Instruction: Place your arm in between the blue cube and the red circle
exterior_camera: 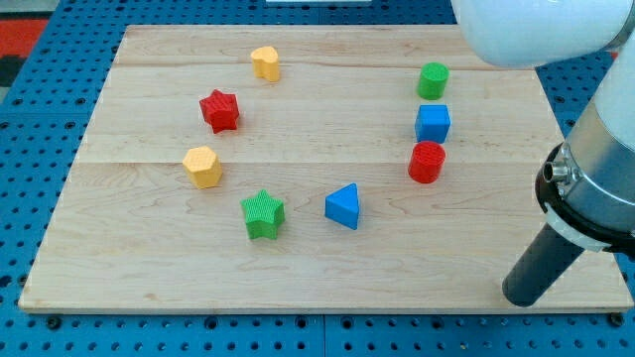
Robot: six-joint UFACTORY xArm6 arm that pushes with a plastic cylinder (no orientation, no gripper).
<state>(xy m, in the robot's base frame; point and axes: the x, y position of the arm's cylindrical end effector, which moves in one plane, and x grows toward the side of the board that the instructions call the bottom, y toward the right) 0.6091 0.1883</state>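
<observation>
The blue cube (pixel 433 123) sits at the board's right side, with the red circle (pixel 427 162) just below it; a narrow gap lies between them. My tip (pixel 519 295) rests on the board near the lower right corner, well below and to the right of the red circle, touching no block.
A green cylinder (pixel 433 79) stands above the blue cube. A blue triangle (pixel 343 206), green star (pixel 263 214), yellow hexagon (pixel 202 167), red star (pixel 219 110) and yellow block (pixel 265 62) ring the wooden board (pixel 149 268). The arm's body (pixel 595 188) looms at the right edge.
</observation>
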